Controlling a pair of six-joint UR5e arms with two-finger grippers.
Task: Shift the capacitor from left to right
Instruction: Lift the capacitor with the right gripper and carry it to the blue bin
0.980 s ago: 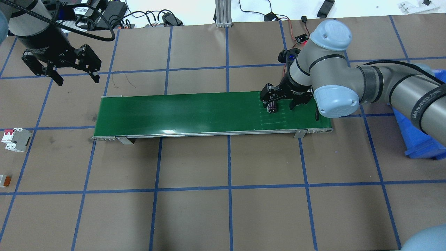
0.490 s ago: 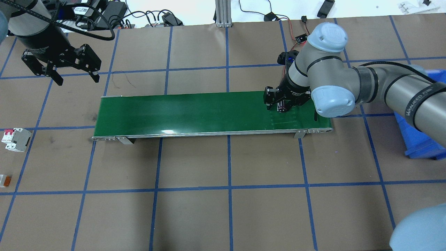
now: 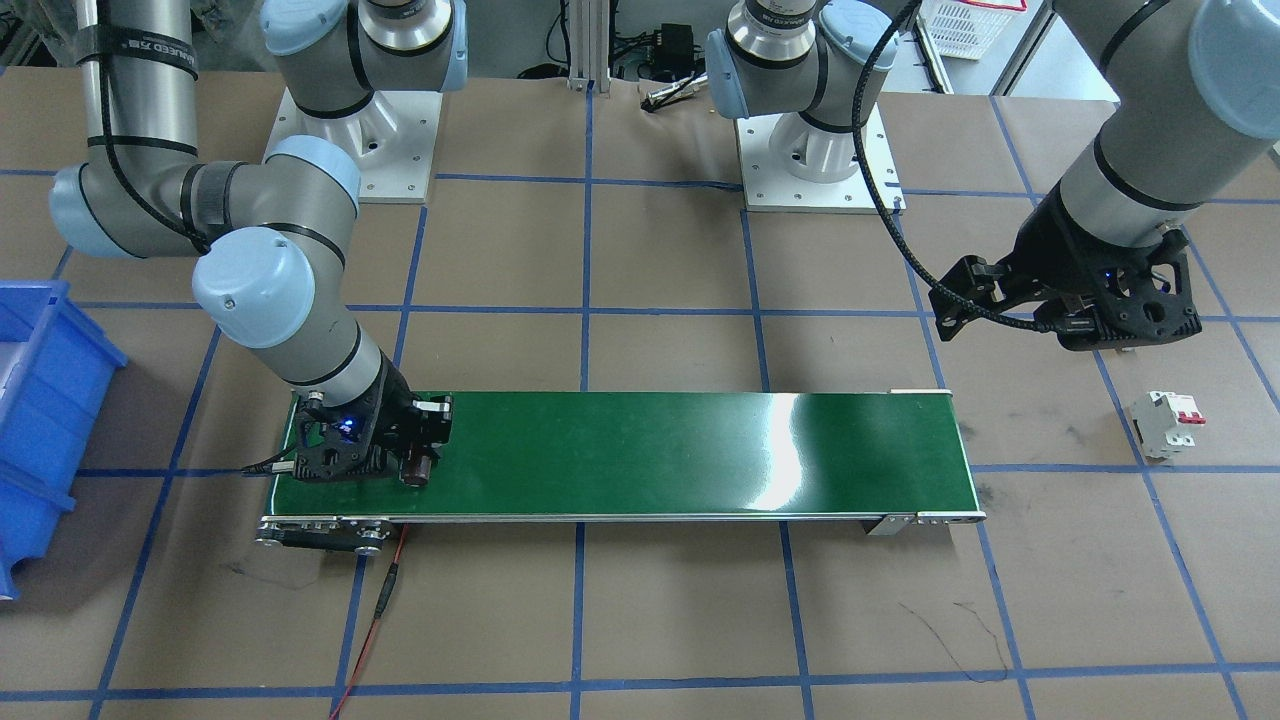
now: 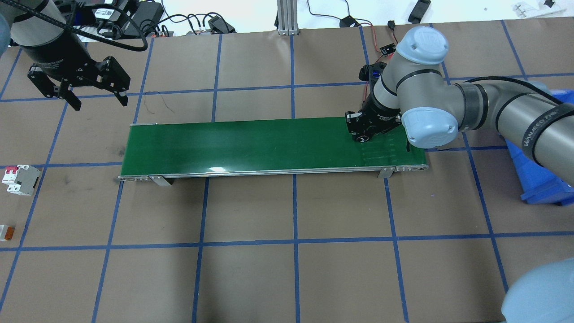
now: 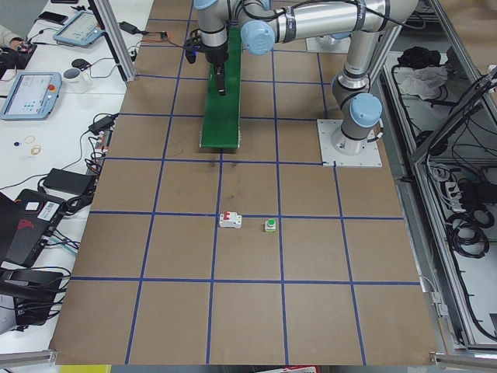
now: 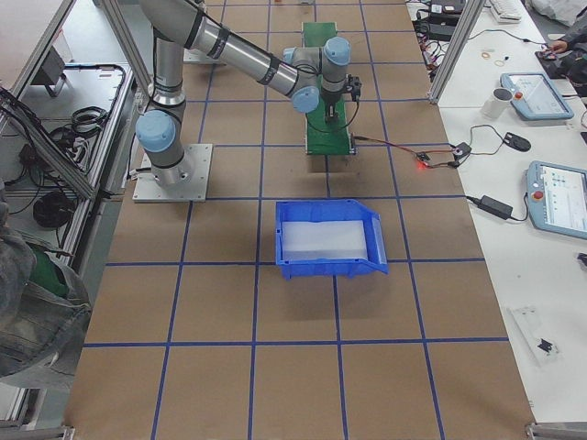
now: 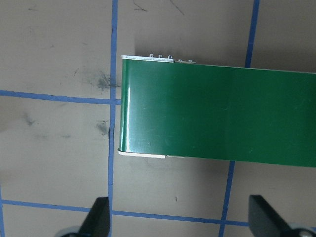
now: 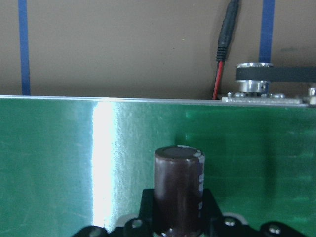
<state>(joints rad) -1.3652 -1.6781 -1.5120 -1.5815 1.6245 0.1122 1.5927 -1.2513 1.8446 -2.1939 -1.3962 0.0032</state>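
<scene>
The capacitor (image 8: 177, 187), a small dark brown glossy cylinder, stands upright between the jaws of my right gripper (image 8: 177, 217), which is shut on it. The pair sits low over the right end of the green conveyor belt (image 4: 251, 143). The right gripper (image 4: 364, 133) hides most of the capacitor in the overhead view. In the front-facing view the capacitor (image 3: 417, 468) shows at the gripper's tip. My left gripper (image 4: 97, 102) is open and empty, held above the table behind the belt's left end. Its fingers (image 7: 96, 217) frame bare table in the left wrist view.
A white breaker with red switches (image 4: 20, 179) lies on the table left of the belt, with a small green-topped push button (image 5: 270, 225) near it. A blue bin (image 6: 330, 238) stands beyond the belt's right end. A red-black cable (image 8: 223, 54) runs by the belt's roller.
My right gripper's jaws have closed on the capacitor, and it has shifted slightly right along the belt. The left arm has not moved.
</scene>
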